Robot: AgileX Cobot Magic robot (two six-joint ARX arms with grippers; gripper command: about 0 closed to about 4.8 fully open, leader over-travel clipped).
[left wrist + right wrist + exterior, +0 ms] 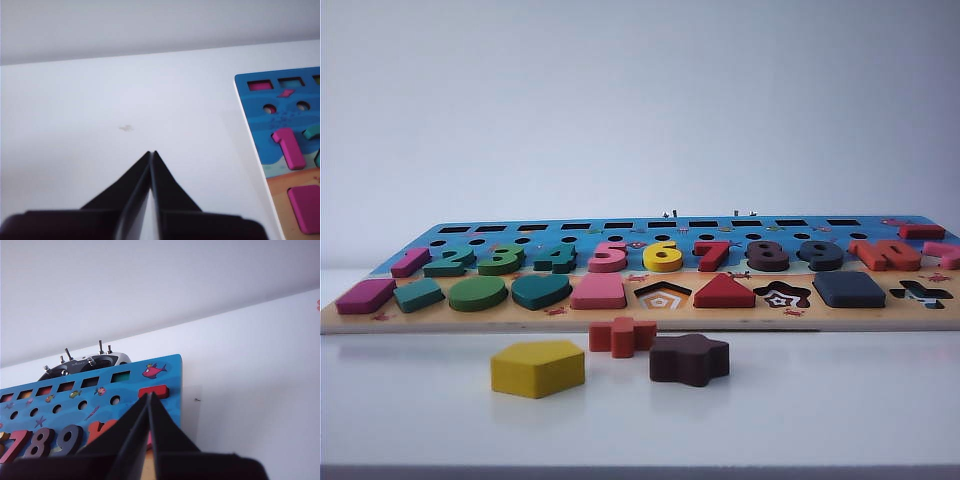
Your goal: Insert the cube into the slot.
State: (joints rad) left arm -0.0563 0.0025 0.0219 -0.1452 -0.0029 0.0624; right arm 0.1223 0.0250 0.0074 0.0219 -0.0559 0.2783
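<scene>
Flat dark navy-blue wooden cube, square w/ rounded corners, sits flush in its slot on wooden puzzle board, at 3 o'clock of star recess. Left gripper over bare table, right gripper over board's far corner; both claws pinched together, holding nothing.

My left gripper is hanging over bare white surface with my fingers pressing together at the tips, nothing between them. The puzzle board is sitting off to the side, well apart from me. On it I'm seeing a pink number one, a magenta block and some small cutouts along the blue edge.
</scene>
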